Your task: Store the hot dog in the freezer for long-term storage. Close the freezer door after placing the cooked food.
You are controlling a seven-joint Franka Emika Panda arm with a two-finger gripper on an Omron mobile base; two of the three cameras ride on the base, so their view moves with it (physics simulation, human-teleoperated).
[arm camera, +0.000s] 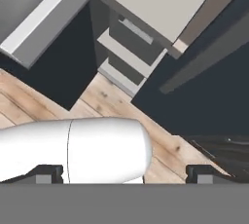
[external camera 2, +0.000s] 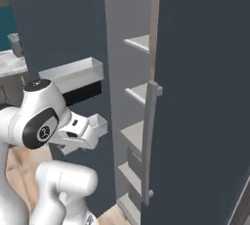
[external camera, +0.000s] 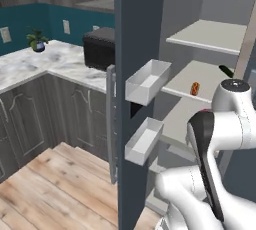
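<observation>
On a mid shelf inside the freezer (external camera: pixel 210 4) lies the hot dog (external camera: pixel 195 88), freezer door (external camera: pixel 137 49) swung open, my jaws spread wide w/ nothing held.

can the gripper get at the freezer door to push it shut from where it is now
No. The gripper is open and empty, the hot dog already lies on a shelf, but the freezer door stands open beside the arm, with the gripper on its inner side, not outside where it could push it shut.
</observation>
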